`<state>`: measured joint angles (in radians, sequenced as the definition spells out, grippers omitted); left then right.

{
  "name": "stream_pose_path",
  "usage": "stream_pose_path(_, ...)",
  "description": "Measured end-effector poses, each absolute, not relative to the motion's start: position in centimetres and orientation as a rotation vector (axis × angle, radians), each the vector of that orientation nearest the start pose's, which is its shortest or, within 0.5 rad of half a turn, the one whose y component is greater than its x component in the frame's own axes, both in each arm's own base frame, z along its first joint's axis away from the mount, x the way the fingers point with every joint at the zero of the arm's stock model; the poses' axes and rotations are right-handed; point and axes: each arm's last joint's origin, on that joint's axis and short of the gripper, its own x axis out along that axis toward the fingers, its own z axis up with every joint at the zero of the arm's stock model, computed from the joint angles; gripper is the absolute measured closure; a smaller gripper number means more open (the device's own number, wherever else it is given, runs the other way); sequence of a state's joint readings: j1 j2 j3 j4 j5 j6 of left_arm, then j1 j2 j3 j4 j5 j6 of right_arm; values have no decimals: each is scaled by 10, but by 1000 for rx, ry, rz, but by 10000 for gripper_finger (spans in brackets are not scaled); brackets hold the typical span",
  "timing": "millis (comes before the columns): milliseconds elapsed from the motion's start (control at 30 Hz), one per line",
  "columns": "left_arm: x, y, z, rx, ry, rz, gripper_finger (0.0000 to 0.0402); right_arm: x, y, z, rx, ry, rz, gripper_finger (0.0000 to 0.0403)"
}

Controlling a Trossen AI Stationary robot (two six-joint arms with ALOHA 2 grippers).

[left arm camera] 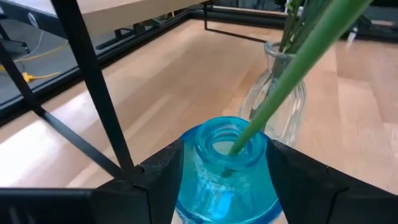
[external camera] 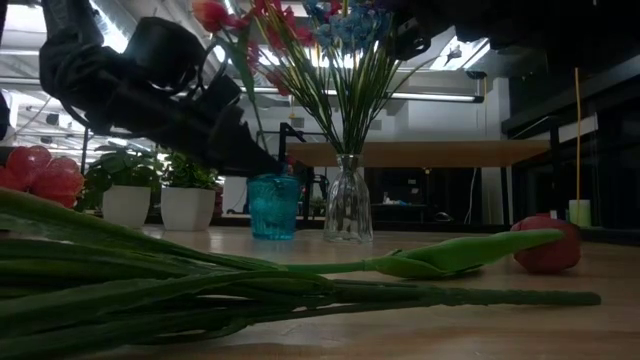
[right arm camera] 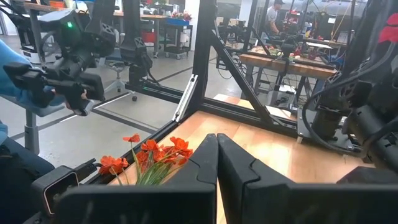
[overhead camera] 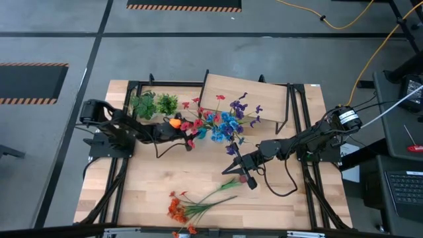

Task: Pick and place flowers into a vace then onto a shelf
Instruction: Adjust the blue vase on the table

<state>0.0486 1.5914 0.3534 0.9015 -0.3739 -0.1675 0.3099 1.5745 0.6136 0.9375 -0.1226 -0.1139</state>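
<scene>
A blue glass vase (left arm camera: 227, 180) stands on the table (external camera: 273, 205) with one green stem (left arm camera: 292, 74) leaning in its mouth; the orange tulip bloom (overhead camera: 174, 122) is at the stem's top. My left gripper (overhead camera: 177, 131) is shut on this vase. Beside it a clear glass vase (external camera: 348, 205) holds several red, blue and purple sprays (overhead camera: 221, 122). The shelf (overhead camera: 248, 96) stands behind them. An orange spray (overhead camera: 192, 206) lies on the table near the front edge. My right gripper (overhead camera: 247, 175) is shut and empty, high over the table's middle right, past the spray's stem ends. My left gripper holds the blue vase at its shoulder, just below the neck (left arm camera: 186, 163), pinched between its two fingers (left arm camera: 158, 177), one on each side. The fingers come level from the table's left. The vase stands upright with its base on the table.
Two small leafy plants in white pots (external camera: 160, 195) stand at the back left. A red round thing (external camera: 547, 243) lies on the table near my right gripper. The shelf's black legs (left arm camera: 93, 93) stand close to the blue vase. Bare wood lies at the front left.
</scene>
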Motion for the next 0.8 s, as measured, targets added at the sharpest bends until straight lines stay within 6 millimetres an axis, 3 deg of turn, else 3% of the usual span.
stream_pose_path(533, 255, 23, 119, -78, 260, 442, 271, 291, 97, 199, -114, -1, 434, 398)
stream_pose_path(800, 255, 23, 118, -77, 261, 442, 272, 291, 97, 199, -114, -1, 433, 398)
